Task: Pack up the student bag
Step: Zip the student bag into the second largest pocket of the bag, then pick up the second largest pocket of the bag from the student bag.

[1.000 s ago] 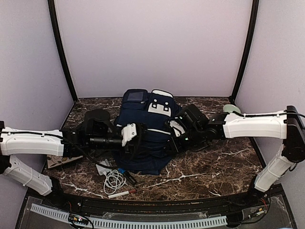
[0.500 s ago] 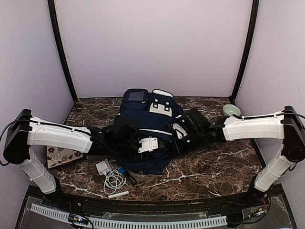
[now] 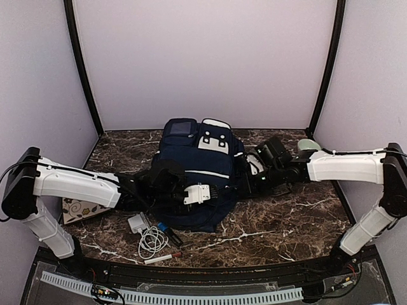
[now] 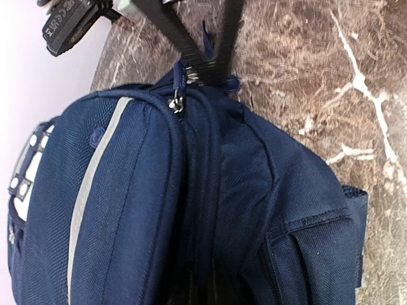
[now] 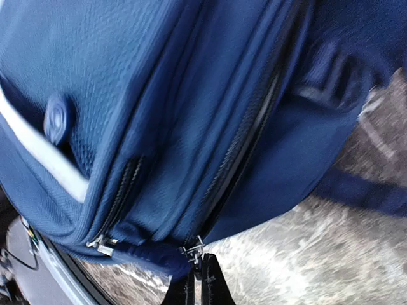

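Fingers (image 4: pixel 164 25) of my right hand (image 4: pixel 205 67) are pinched together at the top of the left wrist view, closed on a blue pull tab (image 4: pixel 230 83) at the end of the student bag (image 4: pixel 140 210). A metal slider (image 4: pixel 177 101) hangs just below and left of the pinch, near a pale stripe (image 4: pixel 95 171) that runs down the navy fabric. Right of the bag I see bare brown marbled surface (image 4: pixel 356 82).

My right hand (image 5: pixel 198 274) comes in at the bottom edge of its own view, closed, gripping a metal zipper pull (image 5: pixel 193 249) at the bag's lowest corner in that frame. The picture is blurred, so I cannot tell more about the grip.

From above, the bag lies flat in the middle of the surface, its grey-panelled end toward the back wall, and my two arms reach it from either side at mid-frame. In the lower left, just off the bag's near end, lie a white charger (image 3: pixel 138 222), a coiled white cable (image 3: pixel 151 240) and a red-tipped pen (image 3: pixel 160 257). A patterned card (image 3: pixel 82 208) lies under my left arm at the left edge. A pale green bowl (image 3: pixel 310 145) sits at the right, behind my right arm.
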Tool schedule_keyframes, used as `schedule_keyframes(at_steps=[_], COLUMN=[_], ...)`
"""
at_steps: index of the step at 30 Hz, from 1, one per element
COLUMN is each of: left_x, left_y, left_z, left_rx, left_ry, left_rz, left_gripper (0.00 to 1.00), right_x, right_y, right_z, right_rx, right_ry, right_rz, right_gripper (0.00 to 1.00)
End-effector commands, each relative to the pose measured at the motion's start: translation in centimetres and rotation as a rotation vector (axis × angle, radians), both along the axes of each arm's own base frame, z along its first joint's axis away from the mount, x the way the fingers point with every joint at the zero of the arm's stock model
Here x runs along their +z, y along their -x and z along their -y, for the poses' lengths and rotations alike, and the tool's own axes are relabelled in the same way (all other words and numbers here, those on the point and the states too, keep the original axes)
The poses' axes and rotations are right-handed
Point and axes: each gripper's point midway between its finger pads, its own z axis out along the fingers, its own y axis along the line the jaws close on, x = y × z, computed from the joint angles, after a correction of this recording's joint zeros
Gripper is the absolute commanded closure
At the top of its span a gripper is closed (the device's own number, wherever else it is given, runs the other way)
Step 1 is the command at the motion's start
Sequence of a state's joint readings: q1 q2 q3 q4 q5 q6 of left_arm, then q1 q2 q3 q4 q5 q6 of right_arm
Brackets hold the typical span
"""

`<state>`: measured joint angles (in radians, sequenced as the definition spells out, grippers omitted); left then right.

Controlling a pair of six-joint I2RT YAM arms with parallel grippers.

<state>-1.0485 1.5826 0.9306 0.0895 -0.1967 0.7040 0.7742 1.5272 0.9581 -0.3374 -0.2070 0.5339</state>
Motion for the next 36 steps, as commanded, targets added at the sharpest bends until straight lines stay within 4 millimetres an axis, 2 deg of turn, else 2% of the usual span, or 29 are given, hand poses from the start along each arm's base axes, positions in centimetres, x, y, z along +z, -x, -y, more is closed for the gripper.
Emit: schedule_keyframes(at_steps=[1, 6, 9, 12, 16, 18, 21, 23, 24, 27, 29, 31, 34, 36], left_x=[2.1, 1.8, 1.9, 3.3, 3.4, 3.5, 3.9, 3.8, 3.7, 3.7, 4.0, 4.2, 4.1, 4.3], left_y=[0.2, 3.9, 6.2, 7.5, 9.0, 8.5, 7.1, 6.7, 6.7, 6.5, 6.4, 6.4, 6.3, 6.3], left_z=[-2.8, -1.9, -1.8, -1.9, -2.0, -1.9, -2.0, -2.1, -2.2, -2.4, -2.4, -2.3, -2.3, -2.3], left_rx=[0.05, -0.07, -0.166, -0.213, -0.267, -0.239, -0.173, -0.15, -0.147, -0.138, -0.138, -0.143, -0.137, -0.134], left_ry=[0.007, 0.016, 0.023, 0.069, 0.095, 0.104, 0.111, 0.108, 0.104, 0.104, 0.112, 0.116, 0.111, 0.114], left_rz=[0.013, -0.077, -0.095, -0.081, -0.102, -0.083, -0.043, -0.034, -0.031, -0.017, -0.004, 0.001, 0.0, 0.001], left_gripper=[1.0, 1.0, 1.0, 1.0, 1.0, 1.0, 1.0, 1.0, 1.0, 1.0, 1.0, 1.0, 1.0, 1.0], right_x=[-0.6, 2.4, 2.7, 3.0, 5.1, 6.2, 7.0, 7.1, 8.2, 8.1, 7.0, 5.1, 3.2, 2.3], right_y=[-3.3, -7.8, -10.6, -12.9, -14.6, -14.7, -12.9, -9.9, -8.2, -2.9, 0.0, 2.1, 3.3, 3.4], right_z=[8.0, 9.6, 10.7, 10.8, 7.7, 5.9, 3.8, 2.0, 1.3, 0.1, -0.9, -1.3, -1.6, -1.9], right_rx=[-0.225, -0.257, -0.269, -0.244, -0.139, -0.076, 0.032, 0.14, 0.188, 0.287, 0.328, 0.349, 0.356, 0.353], right_ry=[0.165, 0.195, 0.251, 0.312, 0.2, 0.137, 0.08, 0.012, -0.05, -0.189, -0.237, -0.218, -0.212, -0.217], right_rz=[0.04, 0.147, 0.174, 0.193, 0.256, 0.258, 0.292, 0.319, 0.346, 0.335, 0.309, 0.289, 0.257, 0.239], right_gripper=[1.0, 1.0, 1.0, 1.0, 1.0, 1.0, 1.0, 1.0, 0.99, 0.87, 0.78, 0.65, 0.53, 0.51])
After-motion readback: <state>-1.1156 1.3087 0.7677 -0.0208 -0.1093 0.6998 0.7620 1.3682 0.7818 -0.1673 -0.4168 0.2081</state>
